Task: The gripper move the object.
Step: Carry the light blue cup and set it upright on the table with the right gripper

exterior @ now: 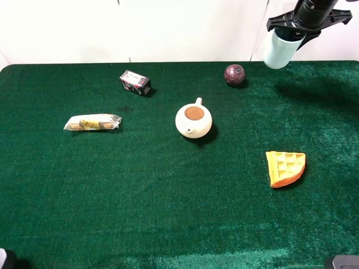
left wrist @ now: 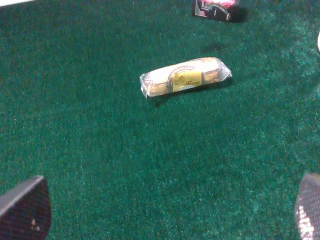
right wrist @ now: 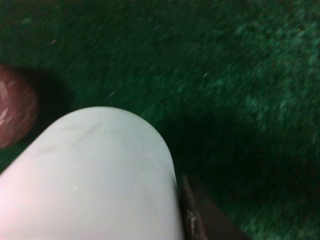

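Note:
The tall pale blue cup point(exterior: 279, 51) hangs tilted in the air at the far right back of the table, above the green cloth. My right gripper point(exterior: 299, 29), a flat black clamp on a bulky black arm, is shut on its upper end. In the right wrist view the cup point(right wrist: 95, 175) fills the near frame, with one black finger point(right wrist: 200, 217) pressed against its side. My left gripper point(left wrist: 165, 212) is open and empty, high over the cloth near the left front, with its fingertips point(left wrist: 25, 207) wide apart.
A cream round teapot point(exterior: 194, 120) stands mid-table. A dark red ball point(exterior: 235, 74) lies just left of the held cup and shows in the right wrist view point(right wrist: 12, 112). A waffle piece point(exterior: 285, 167), a wrapped snack point(exterior: 92, 122) point(left wrist: 185, 76) and a black box point(exterior: 135, 82) point(left wrist: 216, 8) also lie on the cloth.

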### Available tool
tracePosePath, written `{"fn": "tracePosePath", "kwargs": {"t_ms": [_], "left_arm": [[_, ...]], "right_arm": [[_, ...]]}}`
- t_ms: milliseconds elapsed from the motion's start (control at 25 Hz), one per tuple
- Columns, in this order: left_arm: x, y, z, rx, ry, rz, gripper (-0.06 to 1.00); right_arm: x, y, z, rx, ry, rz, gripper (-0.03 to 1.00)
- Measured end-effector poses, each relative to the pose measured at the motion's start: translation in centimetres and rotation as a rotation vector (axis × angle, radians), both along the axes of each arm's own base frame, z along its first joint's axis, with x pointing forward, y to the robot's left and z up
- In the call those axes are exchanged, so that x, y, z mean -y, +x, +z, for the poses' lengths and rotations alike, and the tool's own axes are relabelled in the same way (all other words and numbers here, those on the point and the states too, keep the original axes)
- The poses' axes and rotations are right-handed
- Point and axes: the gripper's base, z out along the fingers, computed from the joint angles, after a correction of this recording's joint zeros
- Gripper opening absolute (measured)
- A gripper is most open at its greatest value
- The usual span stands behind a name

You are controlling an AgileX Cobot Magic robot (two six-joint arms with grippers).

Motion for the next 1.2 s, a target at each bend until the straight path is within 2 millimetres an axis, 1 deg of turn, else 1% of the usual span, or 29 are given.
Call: {"fn": "tracePosePath", "kwargs": {"t_ms": [120, 280, 480, 720, 1200], "left_arm": [[0.0, 0.0, 0.0, 0.0, 0.0, 0.0, 0.99], [0.0, 0.0, 0.0, 0.0, 0.0, 0.0, 0.99], [0.0, 0.0, 0.0, 0.0, 0.0, 0.0, 0.99], [0.0, 0.0, 0.0, 0.0, 0.0, 0.0, 0.99], [0.0, 0.0, 0.0, 0.0, 0.0, 0.0, 0.99]], "right_arm": [[0.9, 0.6, -0.7, 0.016, -0.003, -0.014, 0.05], [1.6, 1.2, -1.7, 0.037, -0.005, -0.023, 0.05], [1.7, 1.8, -2.8, 0.052, -0.019, -0.011, 0.05], [1.7, 2.0, -4.5, 0.02, -0.025, -0.009, 0.05], [1.5, 2.0, -4.9, 0.012, -0.007, -0.016, 0.05]]}}
